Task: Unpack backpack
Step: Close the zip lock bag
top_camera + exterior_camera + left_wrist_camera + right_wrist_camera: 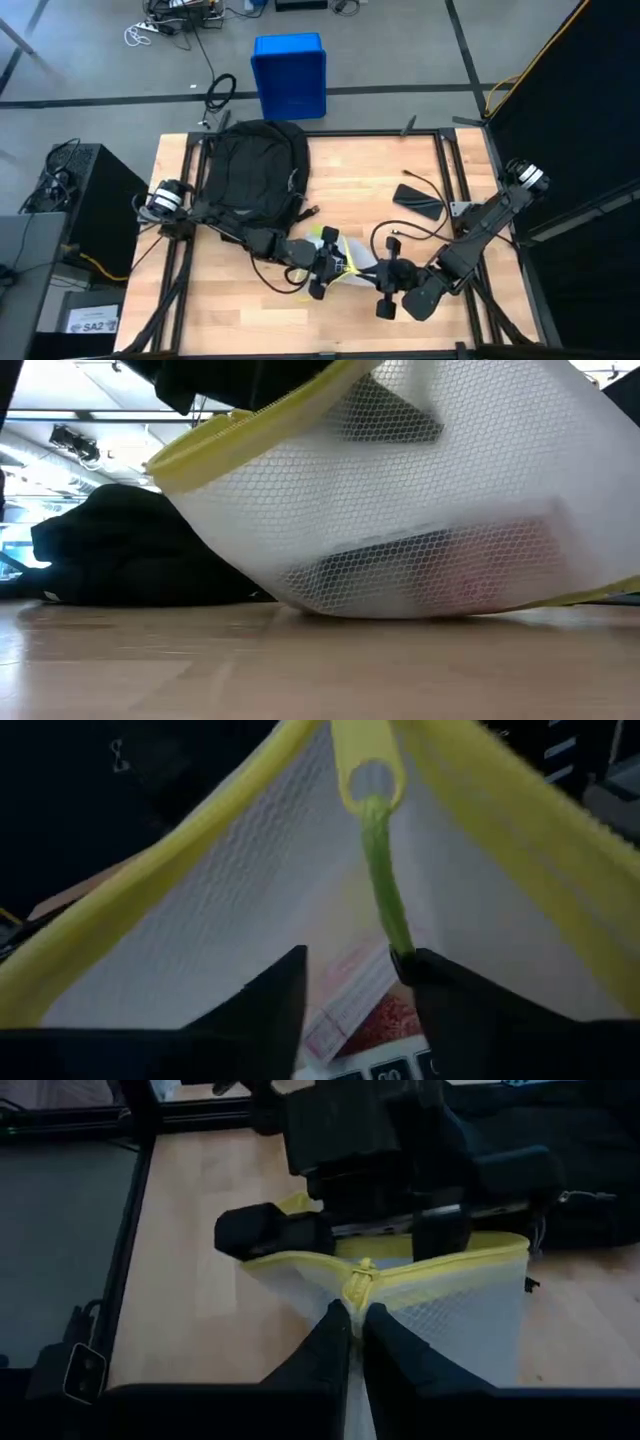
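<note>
The black backpack point(250, 175) lies flat at the table's far left and also shows in the low view point(120, 555). In front of it, between my two grippers, is a white mesh pouch point(345, 262) with a yellow zipper edge point(240, 430); a red-and-white item and a dark one show through the mesh. The pouch's bottom point(400, 608) rests on the wood. My left gripper point(350, 965) is open at the pouch's parted zipper mouth. My right gripper point(355, 1312) is shut on the pouch from the opposite side. My left gripper's fingers stand apart at the pouch's mouth, coming level from the table's left. A green cord point(385, 890) runs from the zipper's closed end down to one fingertip point(405, 965). Whether the fingers touch the mesh, I cannot tell. My right gripper pinches the yellow zipper edge where its two sides meet point(357, 1280), between the two fingertips. The fingers come steeply down from the table's right. The pouch is tilted, this end raised and its bottom on the table.
A flat black device point(418, 200) with a cable lies at the far right of the table. A blue bin point(290, 75) stands on the floor beyond the far edge. Bare wood point(220, 310) shows at the near left.
</note>
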